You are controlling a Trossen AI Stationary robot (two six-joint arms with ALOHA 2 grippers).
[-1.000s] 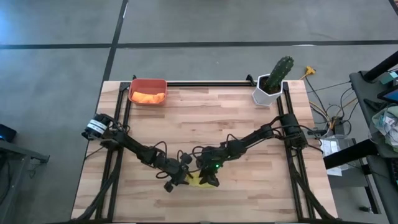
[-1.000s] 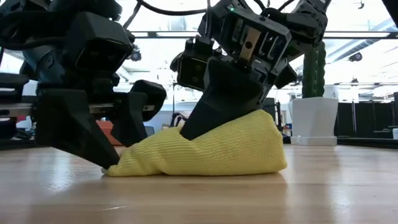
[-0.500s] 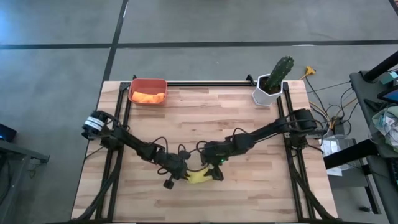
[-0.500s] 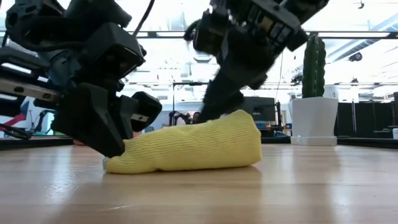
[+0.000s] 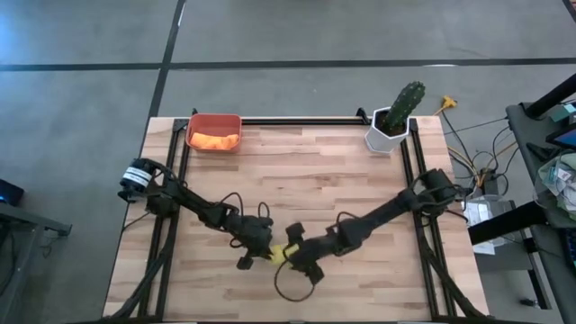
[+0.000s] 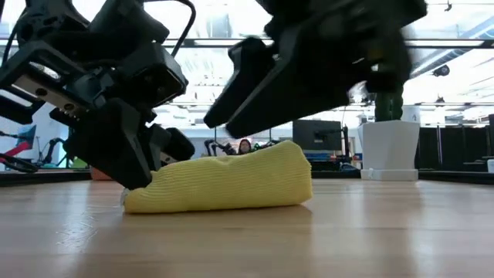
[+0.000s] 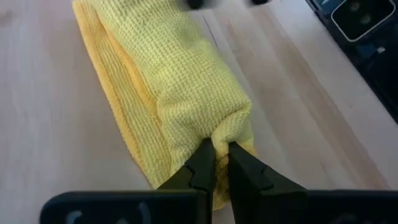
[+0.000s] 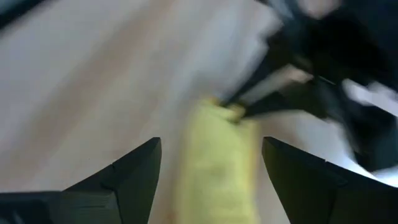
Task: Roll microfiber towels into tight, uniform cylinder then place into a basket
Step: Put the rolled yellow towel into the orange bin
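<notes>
Near table's [image 5: 360, 180] front edge, yellow towel [image 7: 180, 87] in left gripper [image 7: 216, 163].

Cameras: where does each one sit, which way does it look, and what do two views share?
High view: above, straight down; both arms, basket.
Low view: at table height, level across; left claw shut on the yellow towel.
Left wrist view: on the left arm, past its fingers, which pinch the towel's end.
Right wrist view: on the right arm; open right claw faces the towel.
All views share the yellow towel.
</notes>
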